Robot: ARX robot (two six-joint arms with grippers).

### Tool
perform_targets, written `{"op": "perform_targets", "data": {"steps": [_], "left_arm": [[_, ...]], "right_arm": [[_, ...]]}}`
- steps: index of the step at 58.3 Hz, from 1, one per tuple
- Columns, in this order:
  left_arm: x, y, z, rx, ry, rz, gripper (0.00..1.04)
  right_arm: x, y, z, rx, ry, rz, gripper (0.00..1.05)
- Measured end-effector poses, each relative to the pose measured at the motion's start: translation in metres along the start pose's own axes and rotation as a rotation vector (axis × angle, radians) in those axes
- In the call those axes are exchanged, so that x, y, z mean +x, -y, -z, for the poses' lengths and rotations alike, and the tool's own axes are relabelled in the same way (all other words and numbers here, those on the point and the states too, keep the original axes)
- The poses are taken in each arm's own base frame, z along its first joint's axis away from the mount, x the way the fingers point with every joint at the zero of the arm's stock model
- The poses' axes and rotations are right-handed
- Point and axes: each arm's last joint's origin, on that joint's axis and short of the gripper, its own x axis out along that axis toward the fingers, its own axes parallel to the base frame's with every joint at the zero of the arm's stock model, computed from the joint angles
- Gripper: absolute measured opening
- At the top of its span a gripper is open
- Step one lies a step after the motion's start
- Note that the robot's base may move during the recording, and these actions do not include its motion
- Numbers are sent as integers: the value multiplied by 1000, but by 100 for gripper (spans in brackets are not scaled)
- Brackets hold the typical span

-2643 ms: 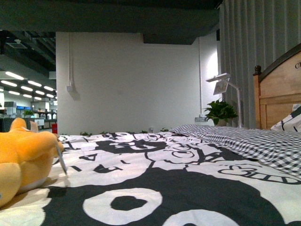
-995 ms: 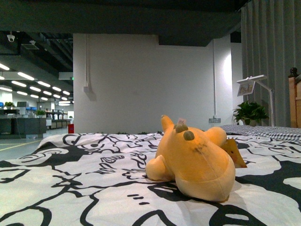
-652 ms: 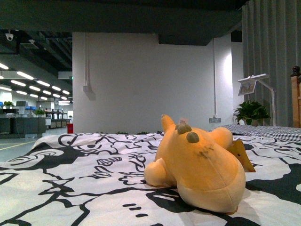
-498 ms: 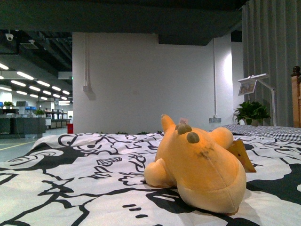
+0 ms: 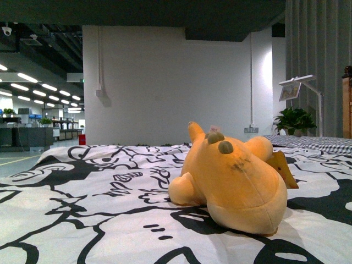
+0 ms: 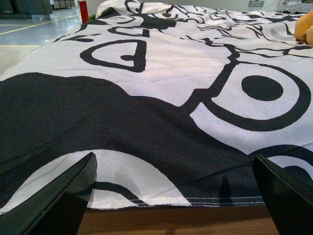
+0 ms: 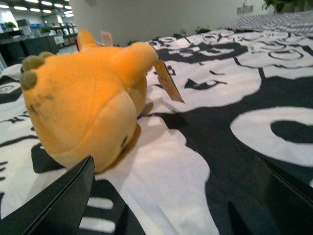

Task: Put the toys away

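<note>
Your right end effector [image 7: 171, 196]: fingers spread wide, nothing held. Plush toy [image 7: 83, 103] lies on the bed [image 7: 244, 73] just ahead of it, offset toward one finger, not between the jaws. Your left end effector [image 6: 173, 196]: also wide open and empty, low at the bed's edge. The plush toy is well ahead of it, only a sliver in view.
</note>
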Motion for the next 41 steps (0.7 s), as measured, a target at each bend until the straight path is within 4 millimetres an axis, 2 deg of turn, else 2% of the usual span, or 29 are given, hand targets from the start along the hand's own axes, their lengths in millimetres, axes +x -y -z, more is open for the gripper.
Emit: {"op": "perform_targets", "data": {"steps": [17, 27, 41], "left_arm": [[0, 0, 0, 0, 0, 0, 98], [0, 0, 0, 0, 0, 0, 98], [0, 0, 0, 0, 0, 0, 98]], "right_arm": [[38, -32, -6, -87, 108, 19, 98], [59, -47, -4, -167, 176, 61, 98], [82, -64, 6, -233, 179, 56, 98]]}}
